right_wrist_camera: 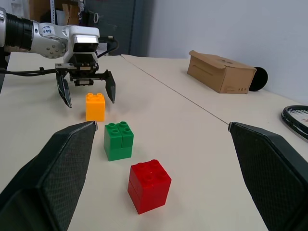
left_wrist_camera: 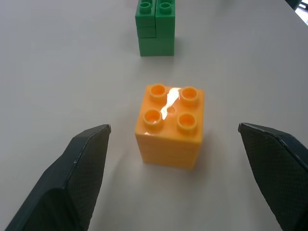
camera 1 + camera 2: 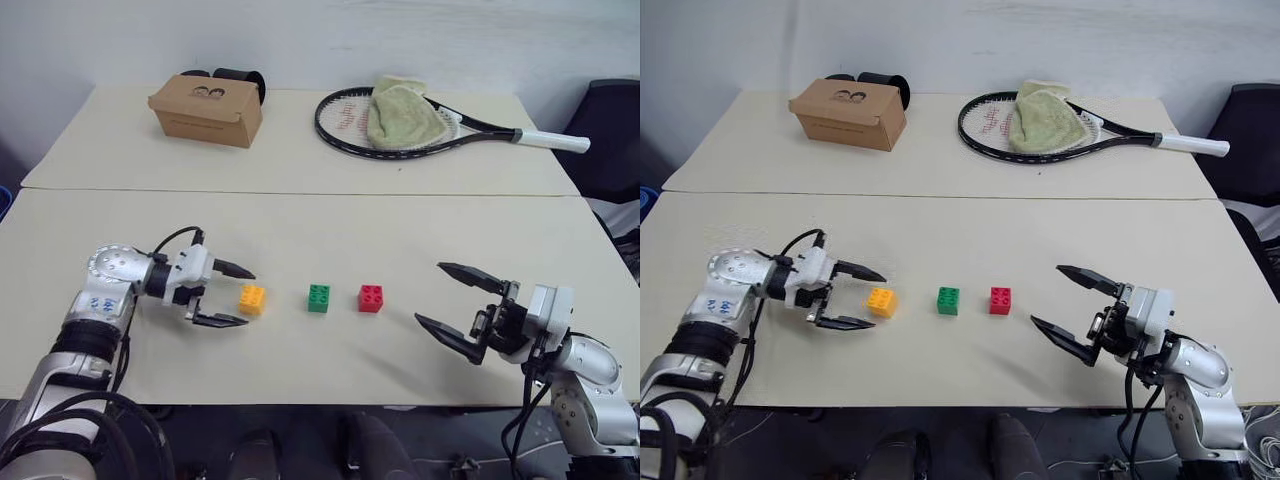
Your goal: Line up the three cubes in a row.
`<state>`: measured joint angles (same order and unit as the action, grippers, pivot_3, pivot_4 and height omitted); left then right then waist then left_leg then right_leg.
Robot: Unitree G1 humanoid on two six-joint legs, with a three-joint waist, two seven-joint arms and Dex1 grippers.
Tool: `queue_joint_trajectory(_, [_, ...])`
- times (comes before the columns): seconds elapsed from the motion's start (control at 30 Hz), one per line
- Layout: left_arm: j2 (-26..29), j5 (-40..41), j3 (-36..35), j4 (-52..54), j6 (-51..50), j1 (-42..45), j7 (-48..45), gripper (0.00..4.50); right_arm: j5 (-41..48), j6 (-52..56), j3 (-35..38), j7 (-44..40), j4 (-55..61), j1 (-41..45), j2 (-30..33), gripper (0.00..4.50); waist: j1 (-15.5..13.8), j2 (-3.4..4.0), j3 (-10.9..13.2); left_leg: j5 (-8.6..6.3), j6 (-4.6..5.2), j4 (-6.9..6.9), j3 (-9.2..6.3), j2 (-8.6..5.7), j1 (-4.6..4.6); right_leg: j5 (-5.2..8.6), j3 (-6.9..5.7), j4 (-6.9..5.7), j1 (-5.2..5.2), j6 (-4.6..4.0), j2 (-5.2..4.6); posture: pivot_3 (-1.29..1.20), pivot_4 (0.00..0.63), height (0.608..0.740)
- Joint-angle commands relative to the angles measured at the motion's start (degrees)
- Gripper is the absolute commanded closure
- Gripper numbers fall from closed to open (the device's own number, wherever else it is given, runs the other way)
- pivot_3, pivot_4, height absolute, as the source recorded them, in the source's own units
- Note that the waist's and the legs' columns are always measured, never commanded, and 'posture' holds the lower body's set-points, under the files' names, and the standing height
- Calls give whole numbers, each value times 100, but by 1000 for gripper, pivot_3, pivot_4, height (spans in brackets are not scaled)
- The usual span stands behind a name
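Three small studded plastic cubes, orange-yellow (image 3: 252,298), green (image 3: 319,298), red (image 3: 370,298), sit in a row; the left gripper (image 3: 231,295) and the right gripper (image 3: 447,296) both gape wide, holding nothing.

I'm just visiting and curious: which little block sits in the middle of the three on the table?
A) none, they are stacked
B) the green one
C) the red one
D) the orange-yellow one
B: the green block stands between the orange-yellow block on the robot's left and the red block on its right, all apart on the table.
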<state>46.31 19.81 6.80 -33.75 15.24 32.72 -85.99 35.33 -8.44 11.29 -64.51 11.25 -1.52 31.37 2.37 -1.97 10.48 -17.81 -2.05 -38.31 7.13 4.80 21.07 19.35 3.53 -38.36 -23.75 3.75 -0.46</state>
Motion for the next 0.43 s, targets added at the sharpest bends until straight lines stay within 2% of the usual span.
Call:
queue_joint_trajectory(0.03, [780,350,-1025,974,-640,-1006,355,24,307,235,442,-184,158,75,460,0,90,5,3,-1,1,1,1,6,-1,0,1,-1,-1,-1,-1,0,150,740])
queue_joint_trajectory(0.23, [1261,314,-2459,1777,-820,-2993,1044,24,301,335,713,-1010,-237,82,1238,0,62,12,7,-14,26,12,-24,19,-9,4,10,17,20,-7,-15,0,150,740])
queue_joint_trajectory(0.43, [1176,379,-3165,2149,-1051,-3649,1512,24,64,286,528,-1503,-648,310,1479,0,1,12,7,-17,32,13,-26,8,-9,4,1,24,26,-7,-18,0,150,740])
